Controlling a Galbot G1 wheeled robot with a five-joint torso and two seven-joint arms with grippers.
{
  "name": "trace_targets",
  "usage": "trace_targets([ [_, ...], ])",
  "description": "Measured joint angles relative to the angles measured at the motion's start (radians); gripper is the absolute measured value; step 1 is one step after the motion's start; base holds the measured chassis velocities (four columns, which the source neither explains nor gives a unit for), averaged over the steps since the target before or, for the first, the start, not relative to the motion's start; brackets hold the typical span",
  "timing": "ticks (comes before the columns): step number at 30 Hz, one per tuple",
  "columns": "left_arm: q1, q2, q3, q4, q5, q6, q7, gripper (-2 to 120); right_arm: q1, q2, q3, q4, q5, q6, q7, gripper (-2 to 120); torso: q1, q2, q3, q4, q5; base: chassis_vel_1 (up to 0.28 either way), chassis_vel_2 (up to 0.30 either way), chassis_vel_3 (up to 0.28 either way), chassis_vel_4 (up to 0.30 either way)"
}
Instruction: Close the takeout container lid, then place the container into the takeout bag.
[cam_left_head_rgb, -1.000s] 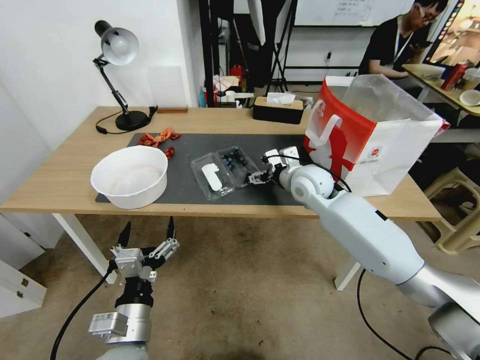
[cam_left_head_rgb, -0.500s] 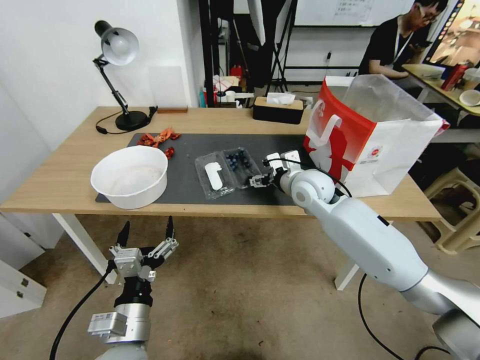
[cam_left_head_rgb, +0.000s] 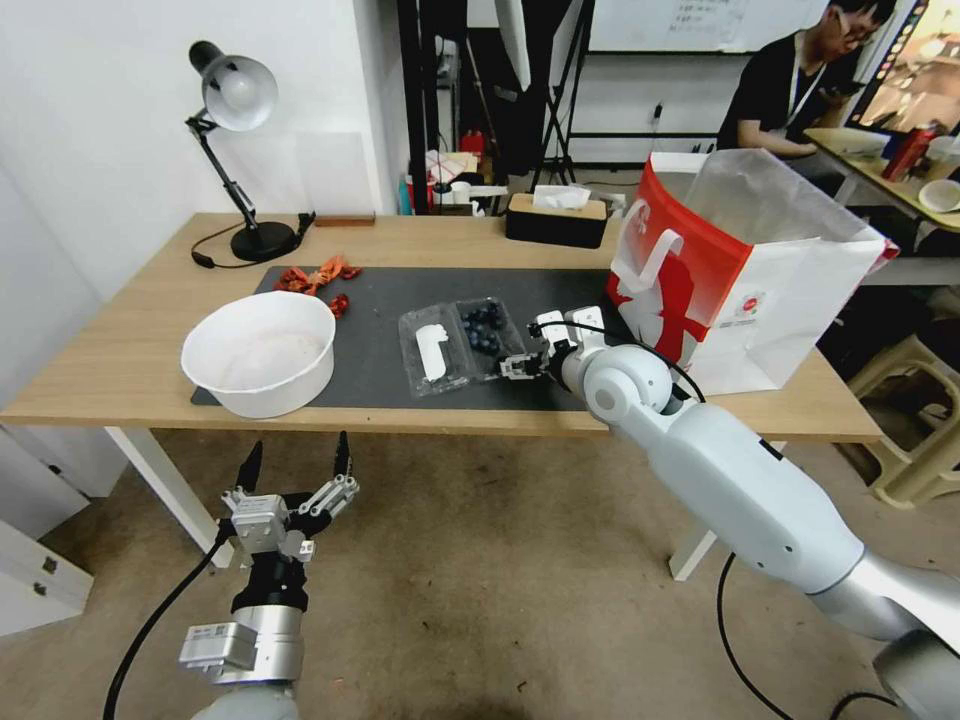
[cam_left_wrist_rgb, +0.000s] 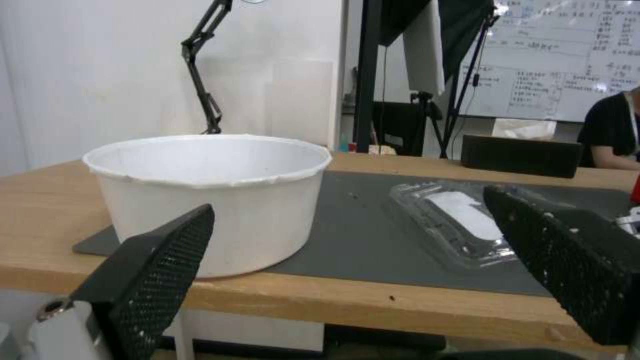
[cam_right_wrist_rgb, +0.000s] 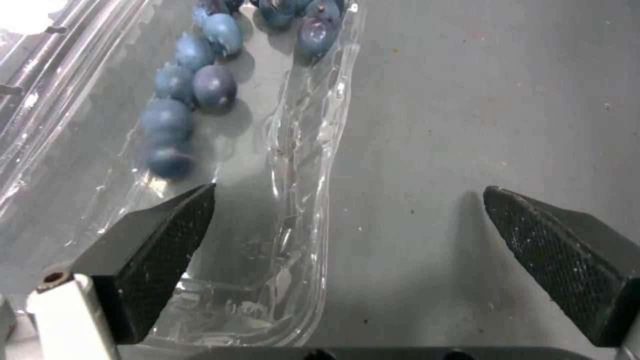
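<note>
Spread right pincer (cam_right_wrist_rgb: 347, 225) astride takeout container (cam_right_wrist_rgb: 253, 200) rim.

Clear takeout container (cam_left_head_rgb: 463, 341) with dark blue berries, white sticker on its clear lid (cam_left_head_rgb: 431, 350), red-and-white takeout bag (cam_left_head_rgb: 735, 270), white bowl (cam_left_head_rgb: 260, 352), dark grey mat (cam_left_head_rgb: 380, 300), black mesh-patterned pads (cam_right_wrist_rgb: 163, 250)

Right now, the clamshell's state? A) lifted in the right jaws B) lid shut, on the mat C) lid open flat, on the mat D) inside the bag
C: the takeout container lies on the gray mat with its stickered lid folded flat beside the berries.
</note>
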Motion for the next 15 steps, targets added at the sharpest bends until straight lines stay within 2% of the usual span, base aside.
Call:
trace_targets([
  [15, 0.000, 0.002, -0.004, -0.003, 0.000, -0.003, -0.002, 100, 0.001, 0.005, -0.004, 0.024, 0.047, 0.000, 0.043, 100, 0.000, 0.000, 0.000, 0.0000, 0.0000, 0.000, 0.000, 0.000, 0.000],
])
